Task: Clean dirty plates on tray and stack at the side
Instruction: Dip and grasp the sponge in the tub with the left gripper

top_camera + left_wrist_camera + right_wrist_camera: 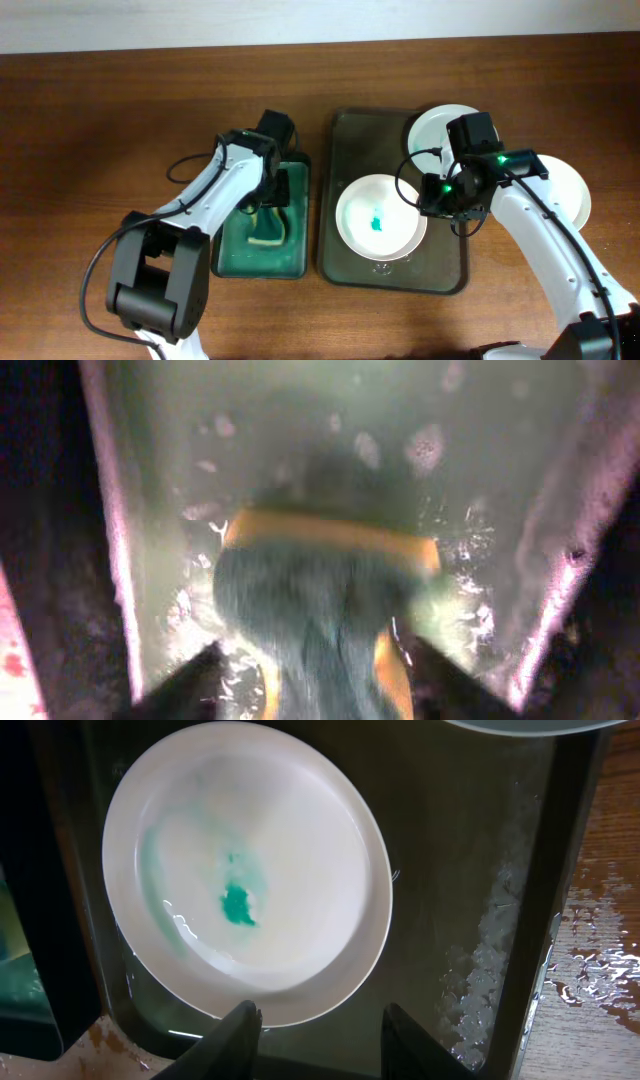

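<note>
We see open wooden table well to the left of both grippers. One tray lies under the right gripper, its fingers partly apart and empty, its low rim just to their right. One basin walls in the left gripper closely on both sides. There are three plates: a stained plate just to the left of the right fingers, a second plate beyond at the tray's far rim, and a third plate on the table to their right. One sponge sits between the left fingers; whether they pinch it we cannot tell.
</note>
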